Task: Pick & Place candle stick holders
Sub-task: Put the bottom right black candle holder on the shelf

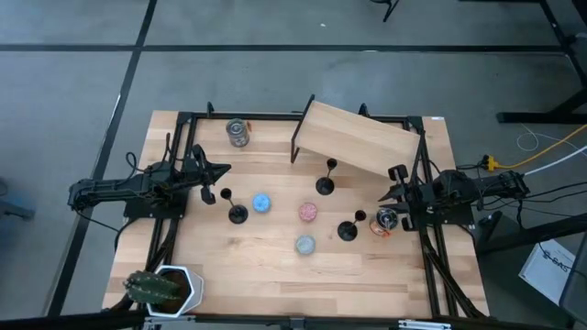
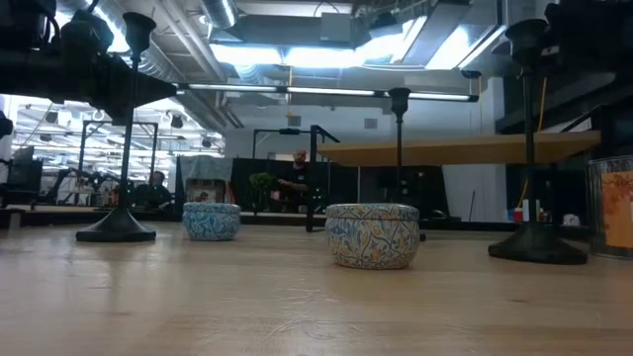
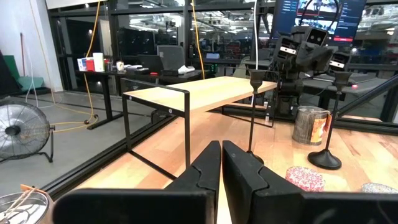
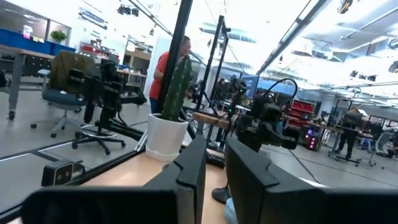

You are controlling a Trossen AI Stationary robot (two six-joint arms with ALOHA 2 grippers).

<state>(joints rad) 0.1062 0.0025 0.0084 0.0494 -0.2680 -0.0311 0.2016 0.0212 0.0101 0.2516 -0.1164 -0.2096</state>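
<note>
Three black candle stick holders stand upright on their round bases on the wooden table [image 1: 275,275]: one at the left [image 1: 237,213], one near the shelf [image 1: 326,186], one at the right [image 1: 347,231]. The low view shows them at the left [image 2: 119,229], far middle [image 2: 399,109] and right [image 2: 539,242]. My left gripper [image 1: 223,170] is shut and empty at the table's left, a little on the far side of the left holder. My right gripper [image 1: 387,194] hangs at the right with a narrow gap between its fingers [image 4: 214,162], empty, beside the right holder.
A tilted wooden shelf on a black frame [image 1: 358,137] stands at the far middle. Blue [image 1: 261,203], pink [image 1: 308,212] and grey [image 1: 304,244] round pots lie among the holders. Metal cans stand at the far left [image 1: 238,133] and by the right gripper [image 1: 386,222]. A potted cactus [image 1: 163,289] stands at the near left.
</note>
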